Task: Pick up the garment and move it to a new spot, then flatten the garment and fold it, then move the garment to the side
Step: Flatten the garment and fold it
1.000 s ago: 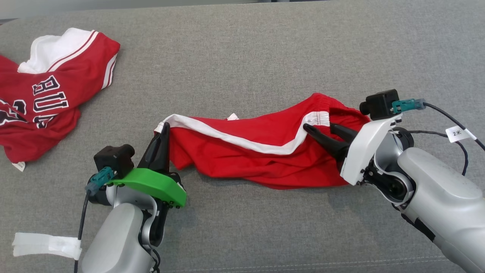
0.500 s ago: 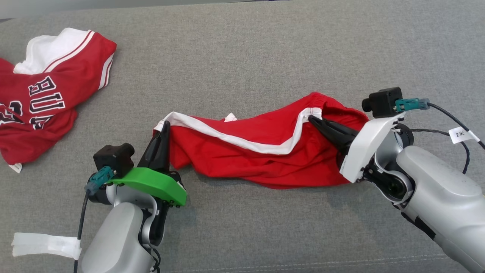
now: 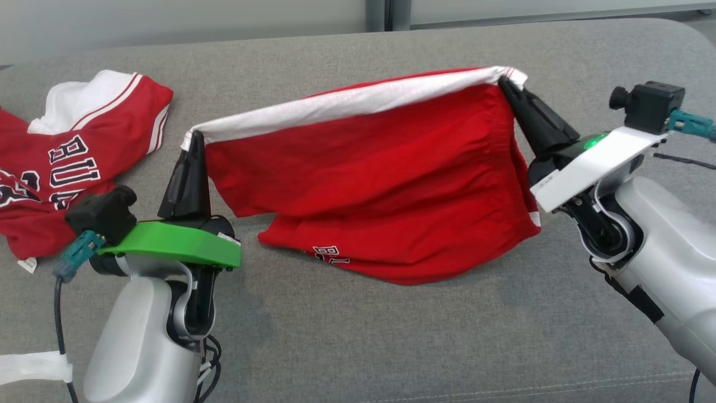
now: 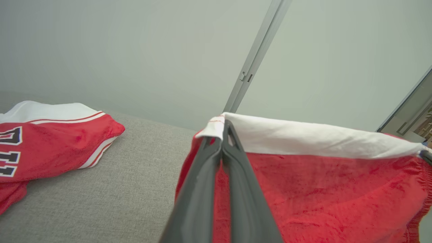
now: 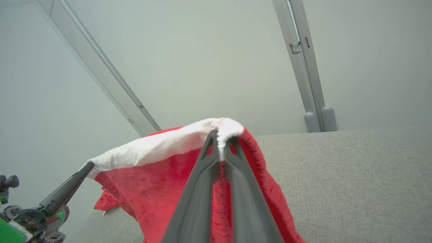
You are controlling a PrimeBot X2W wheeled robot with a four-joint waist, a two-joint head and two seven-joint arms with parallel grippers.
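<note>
The garment [image 3: 380, 179] is a pair of red shorts with a white side stripe, hanging stretched between my two grippers above the grey surface, its lower edge still touching the fabric. My left gripper [image 3: 196, 137] is shut on the stripe's left end [image 4: 216, 123]. My right gripper [image 3: 505, 81] is shut on the stripe's right end by the waistband [image 5: 224, 130]. In the right wrist view the left gripper [image 5: 88, 166] shows at the lower left, pinching the far corner. In the left wrist view the shorts [image 4: 320, 195] hang to the right of my fingers [image 4: 236, 189].
A red and white jersey [image 3: 72, 162] with black lettering lies crumpled at the far left [image 4: 50, 148]. A strip of white tape [image 3: 33, 366] sits at the lower left. The grey upholstered surface [image 3: 391, 347] ends at a pale wall [image 5: 216, 60] behind.
The right gripper closed on the waistband end. Both arms then rose and drew apart, lifting the shorts off the surface and stretching them out. The head view has shifted too.
</note>
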